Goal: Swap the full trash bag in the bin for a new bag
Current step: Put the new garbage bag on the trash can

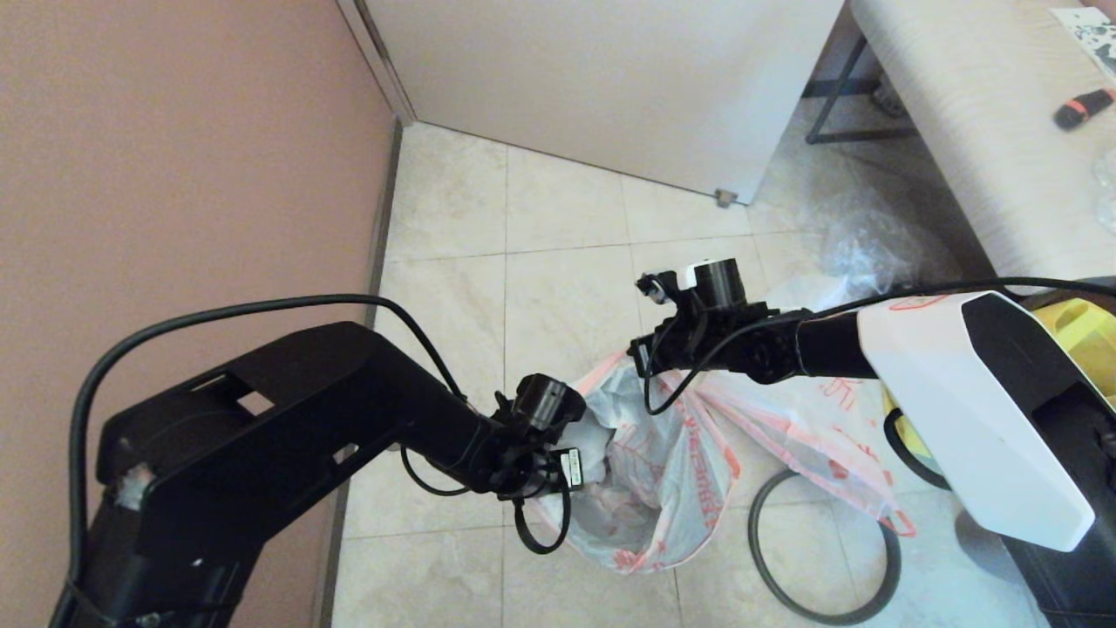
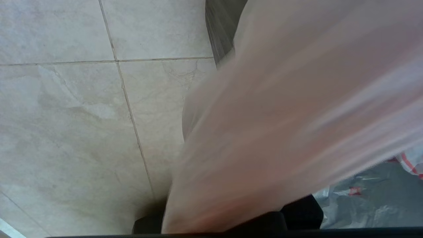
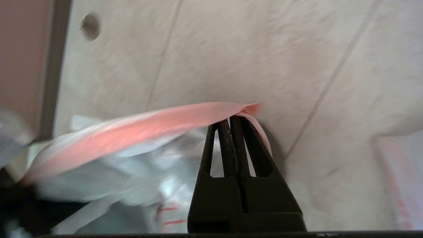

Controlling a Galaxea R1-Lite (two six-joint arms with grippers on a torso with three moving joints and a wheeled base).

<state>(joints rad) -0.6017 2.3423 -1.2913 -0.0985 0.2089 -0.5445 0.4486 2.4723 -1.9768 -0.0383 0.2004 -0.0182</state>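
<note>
The full trash bag (image 1: pixel 671 471) stands open on the floor between my grippers, white with a pink-red rim band (image 3: pixel 132 132) and pale lumps inside. My right gripper (image 1: pixel 641 358) (image 3: pixel 231 120) is shut on the rim's far side. My left gripper (image 1: pixel 575 455) grips the left side, and the bag's film (image 2: pixel 281 115) hides its fingers. A dark ribbed wall (image 2: pixel 221 33) beside the film looks like the bin; the bag hides it in the head view. The grey hoop (image 1: pixel 751 532) lies on the tiles. The new bag (image 1: pixel 811 427) lies flat, right of the full one.
A pink wall (image 1: pixel 174 174) runs close along my left. A clear crinkly bag (image 1: pixel 863 244) sits further back on the right, beside a pale bench (image 1: pixel 959 105). The yellow fabric bag (image 1: pixel 1085 327) shows behind my right arm. Bare tiles (image 1: pixel 558 288) stretch ahead.
</note>
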